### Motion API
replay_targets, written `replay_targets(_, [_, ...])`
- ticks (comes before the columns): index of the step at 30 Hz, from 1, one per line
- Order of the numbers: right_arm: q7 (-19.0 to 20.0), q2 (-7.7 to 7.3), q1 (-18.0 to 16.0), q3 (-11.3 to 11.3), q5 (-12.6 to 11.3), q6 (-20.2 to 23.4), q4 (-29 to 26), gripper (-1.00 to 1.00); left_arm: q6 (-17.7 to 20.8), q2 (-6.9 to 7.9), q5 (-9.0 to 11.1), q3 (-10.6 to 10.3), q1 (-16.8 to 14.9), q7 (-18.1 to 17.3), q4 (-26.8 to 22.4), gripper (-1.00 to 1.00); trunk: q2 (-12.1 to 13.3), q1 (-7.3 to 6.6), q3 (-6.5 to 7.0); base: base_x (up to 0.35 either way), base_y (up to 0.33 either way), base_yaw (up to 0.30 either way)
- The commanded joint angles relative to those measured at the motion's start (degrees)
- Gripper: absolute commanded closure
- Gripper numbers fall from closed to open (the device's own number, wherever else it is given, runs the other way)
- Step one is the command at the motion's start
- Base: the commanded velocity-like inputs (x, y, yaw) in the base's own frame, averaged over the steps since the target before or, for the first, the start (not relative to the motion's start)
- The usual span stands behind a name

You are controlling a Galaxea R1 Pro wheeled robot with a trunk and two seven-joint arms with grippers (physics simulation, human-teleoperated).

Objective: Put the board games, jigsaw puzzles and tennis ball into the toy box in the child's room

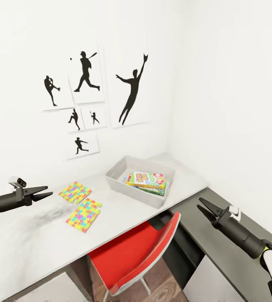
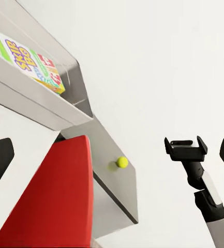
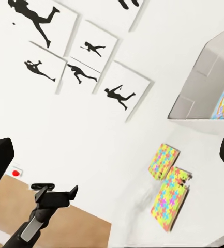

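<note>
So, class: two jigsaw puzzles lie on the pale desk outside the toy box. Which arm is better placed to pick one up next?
Left. The left gripper, open, hovers beside the jigsaw puzzles. The right gripper, also open, sits over the dark desk section, beyond the red chair.

Both arms reach forward, spread well apart. The left hand (image 1: pixel 43 192) is held level, its two dark fingers parted and empty. The right hand (image 1: pixel 206 208) angles up and inward, fingers likewise parted, holding nothing.
</note>
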Motion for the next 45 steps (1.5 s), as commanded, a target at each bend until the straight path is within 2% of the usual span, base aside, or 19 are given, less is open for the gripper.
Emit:
replay_targets(1, [0.1, 0.0, -0.1, -0.1, -0.1, 0.3, 0.0, -1.0, 0.6, 0.01, 0.0, 0.0, 0.0, -0.2, 0.0, -1.0, -0.1, 0.0, -0.03, -0.255, 0.0, 0.062])
replay_targets(12, [0.0, 0.0, -0.1, -0.1, 0.0, 0.3, 0.1, -1.0, 0.6, -0.04, 0.0, 0.0, 0.0, -0.2, 0.0, -1.0, -0.1, 0.0, 0.74, -0.117, 0.0, 0.082])
replay_targets(45, [-0.7, 0.0, -0.1, 0.5, 0.0, -0.2, 0.4, -1.0, 0.5, -0.07, -0.2, 0.0, 0.0, -0.2, 0.0, -1.0, -0.1, 0.0, 0.79, -0.093, 0.003, 0.003])
